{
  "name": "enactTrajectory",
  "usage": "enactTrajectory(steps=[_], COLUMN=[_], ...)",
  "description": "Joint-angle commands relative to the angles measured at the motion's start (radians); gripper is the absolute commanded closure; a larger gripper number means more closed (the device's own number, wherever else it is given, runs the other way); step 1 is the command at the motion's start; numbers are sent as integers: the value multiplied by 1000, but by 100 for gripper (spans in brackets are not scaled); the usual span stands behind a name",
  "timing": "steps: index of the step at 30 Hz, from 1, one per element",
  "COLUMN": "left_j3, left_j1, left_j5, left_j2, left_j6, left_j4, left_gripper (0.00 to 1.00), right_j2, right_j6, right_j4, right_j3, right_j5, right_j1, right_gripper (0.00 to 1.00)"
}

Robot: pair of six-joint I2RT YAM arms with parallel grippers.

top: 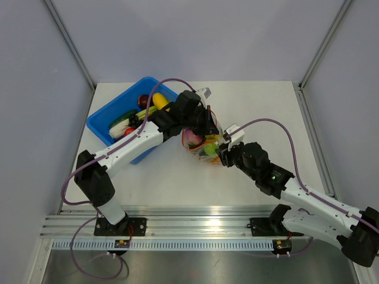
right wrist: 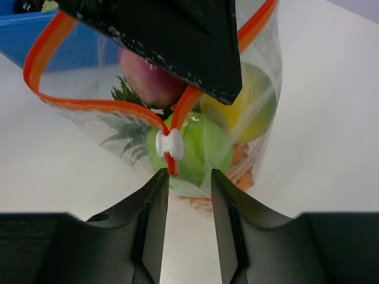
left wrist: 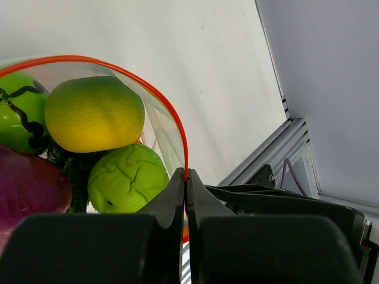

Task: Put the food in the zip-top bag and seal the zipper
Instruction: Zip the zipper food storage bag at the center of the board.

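**Ana:** Where is the zip-top bag (top: 204, 145) sitting?

**Ben:** It is standing near the middle of the worktop (top: 260, 100), just beside the blue bin (top: 102, 135) and between the two arms. A lemon (left wrist: 95, 112), a green apple (left wrist: 127, 177) and a purple piece (left wrist: 26, 192) are showing through its clear wall.

**Ana:** What is the left hand (left wrist: 186, 176) doing?

**Ben:** Its fingers are pressing together on the zipper (right wrist: 42, 47), with the orange-red strip running straight into the seam between them. I am reading that as an anchor. It is holding the bag upright and giving the other hand something to pull against.

**Ana:** And the right hand (right wrist: 188, 177)?

**Ben:** Its fingers are standing apart and gripping nothing. The white slider (right wrist: 170, 145) is sitting just ahead of the gap, touching neither finger as far as I can tell. Beyond it the mouth is gaping in a wide loop.

**Ana:** So sealing is coming up?

**Ben:** I am judging so, though several toy pieces (top: 133, 112) are lying in the bin, so the filling may not be finished. The next move is calling for the right hand to ease forward and close on the slider. If the pull goes off line, I am expecting the crinkly film to buckle.
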Motion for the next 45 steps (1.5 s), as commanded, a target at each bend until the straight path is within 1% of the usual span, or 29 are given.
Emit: enactTrajectory(steps=[1, 4, 9, 11, 12, 14, 15, 16, 18, 19, 20, 21, 23, 24, 25, 26, 27, 29, 30, 31, 32, 33, 35, 36, 39, 41, 43, 44, 45], left_j3=[38, 38, 39, 38, 36, 32, 27, 26, 21, 21, 23, 36, 61, 91, 102, 113, 122, 130, 125, 98, 83, 67, 21, 0, -43, -54, -74, -83, -106], left_j1=[5, 5, 5, 5, 5, 5, 5, 5, 5, 5, 7, 7, 16, 22, 43, 56, 68, 91, 91, 91, 90, 90, 82, 71, 36, 15, -30, -45, -82], left_j5=[29, 34, 36, 36, 37, 39, 40, 40, 42, 46, 51, 60, 54, 56, 60, 71, 104, 149, 184, 213, 241, 334, 368, 376, 376, 396, 396, 404, 392], left_j2=[-17, -15, -18, -18, -18, -20, -23, -24, -30, -31, -32, -34, -40, -41, -53, -63, -75, -125, -142, -164, -205, -224, -280, -300, -348, -353, -350, -350, -350], left_j6=[0, -3, -3, -5, -5, -5, -5, -3, 4, 10, 21, 58, 110, 177, 214, 249, 323, 416, 528, 587, 639, 765, 866, 945, 1070, 1139, 1249, 1305, 1401], left_j4=[26, 26, 28, 29, 28, 28, 31, 31, 29, 26, 23, 6, -32, -73, -92, -118, -126, -126, -126, -115, -100, -94, -71, -58, -29, -46, -61, -98, -103], left_gripper=[100, 100, 100, 100, 100, 100, 100, 100, 100, 96, 87, 57, 28, 16, 14, 14, 14, 19, 22, 29, 32, 32, 34, 34, 33, 34, 34, 35, 34], right_j2=[18, 31, 54, 59, 59, 55, 47, 42, 18, 12, -1, -8, -22, -27, -33, -42, -48, -65, -73, -77, -87, -90, -96, -96, -91, -91, -93, -93, -96], right_j6=[-13, 1, 18, 24, 27, 28, 28, 59, 73, 76, 76, 71, 59, 56, 51, 47, 45, 39, 41, 41, 42, 41, 5, 2, -4, -5, -7, -7, -7], right_j4=[133, 158, 188, 198, 205, 216, 236, 244, 277, 286, 294, 297, 284, 277, 273, 268, 264, 251, 248, 245, 241, 238, 219, 213, 190, 185, 184, 178, 170], right_j3=[9, 10, 12, 7, 4, -8, -14, -19, -40, -46, -58, -60, -62, -62, -62, -63, -63, -65, -65, -66, -66, -66, -63, -62, -56, -56, -56, -51, -48], right_j5=[1, -21, -33, -33, -28, -24, -22, -18, -7, -1, 2, 5, 5, -1, -8, -25, -31, -45, -48, -54, -60, -70, -83, -88, -108, -116, -119, -126, -131], right_j1=[9, 9, 11, 11, 9, 9, 9, 11, 11, 11, 9, 11, 11, 11, 11, 9, 11, 11, 11, 9, 9, 9, 9, 9, 9, 9, 9, 9, 9], right_gripper=[59, 60, 65, 71, 80, 87, 97, 100, 100, 100, 100, 100, 100, 100, 100, 100, 100, 100, 100, 100, 100, 100, 100, 100, 100, 100, 100, 100, 100])
